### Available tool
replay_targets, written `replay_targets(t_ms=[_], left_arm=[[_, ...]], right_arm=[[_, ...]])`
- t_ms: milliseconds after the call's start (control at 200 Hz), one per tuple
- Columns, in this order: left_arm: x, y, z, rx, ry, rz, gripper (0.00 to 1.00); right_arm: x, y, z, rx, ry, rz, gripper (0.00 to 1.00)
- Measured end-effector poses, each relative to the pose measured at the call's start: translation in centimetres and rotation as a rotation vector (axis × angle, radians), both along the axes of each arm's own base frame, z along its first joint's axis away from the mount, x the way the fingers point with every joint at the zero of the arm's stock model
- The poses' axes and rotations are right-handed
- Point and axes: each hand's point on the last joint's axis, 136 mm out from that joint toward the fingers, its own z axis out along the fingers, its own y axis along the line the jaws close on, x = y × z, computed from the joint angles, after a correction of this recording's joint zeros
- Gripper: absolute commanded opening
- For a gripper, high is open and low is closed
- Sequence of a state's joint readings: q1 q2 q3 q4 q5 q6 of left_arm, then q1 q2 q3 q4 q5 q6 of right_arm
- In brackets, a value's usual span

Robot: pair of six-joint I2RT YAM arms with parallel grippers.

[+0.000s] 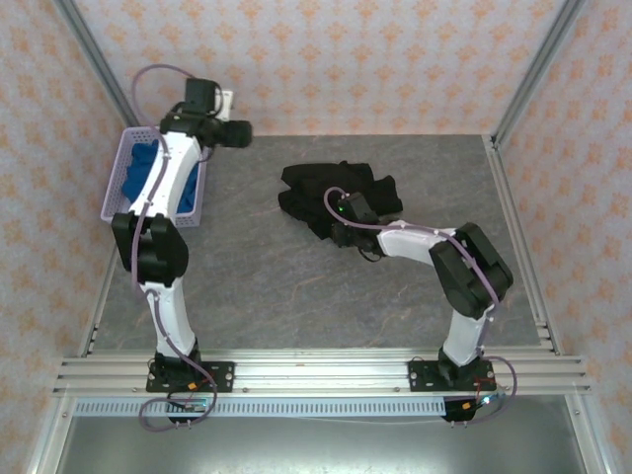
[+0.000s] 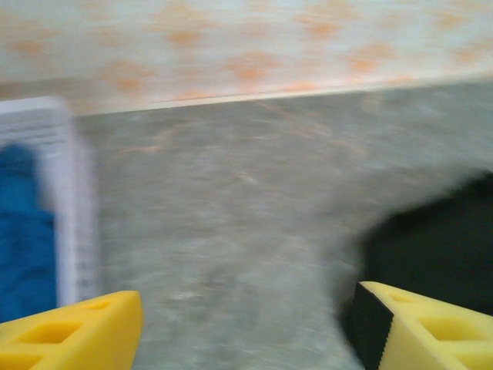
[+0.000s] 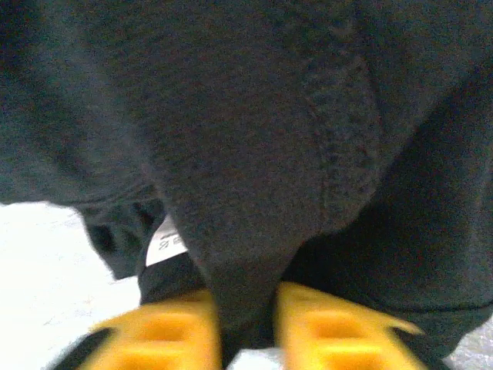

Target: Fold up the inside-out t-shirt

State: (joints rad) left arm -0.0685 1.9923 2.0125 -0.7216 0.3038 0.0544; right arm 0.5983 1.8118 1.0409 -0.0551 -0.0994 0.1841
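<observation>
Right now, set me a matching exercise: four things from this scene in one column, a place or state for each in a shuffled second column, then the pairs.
Column one:
1. left gripper
2. right gripper
3. t-shirt
4. blue cloth

Column two:
A. inside the lavender basket
B. crumpled in a heap on the table
C. open, holding nothing
D. shut on a fold of black fabric

Pairs: 1-C, 2-D, 3-B, 4-A
</observation>
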Motion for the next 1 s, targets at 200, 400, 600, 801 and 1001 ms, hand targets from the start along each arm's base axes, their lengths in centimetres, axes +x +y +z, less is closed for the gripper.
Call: replay_targets(t_ms=[200, 400, 600, 801, 1001], left_arm=[[-4.3, -12.3, -6.9, 0.075, 0.09, -0.481, 0.79], [-4.5, -15.9, -14.4, 0.166, 0.189, -0.704, 0.58], [-2.7, -16.3, -14.2, 0.168, 0.161, -0.734, 0.09], [-2.8, -16.6, -7.9, 0.114, 0.069, -0.671, 0.0], [-6.8, -15.4, 11.7, -0.023, -0.321, -0.526, 0.0]], right_arm=[[1.0, -3.2, 4.0, 0.038, -0.112, -0.069, 0.0], [1.3, -5.9, 7.6, 0.083, -0.202, -0.131, 0.0], [1.4, -7.2, 8.9, 0.086, -0.216, -0.158, 0.0], [3.1, -10.3, 15.5, 0.043, -0.316, -0.216, 0.0], [1.7, -12.8, 32.9, 0.066, -0.646, -0.232, 0.0]])
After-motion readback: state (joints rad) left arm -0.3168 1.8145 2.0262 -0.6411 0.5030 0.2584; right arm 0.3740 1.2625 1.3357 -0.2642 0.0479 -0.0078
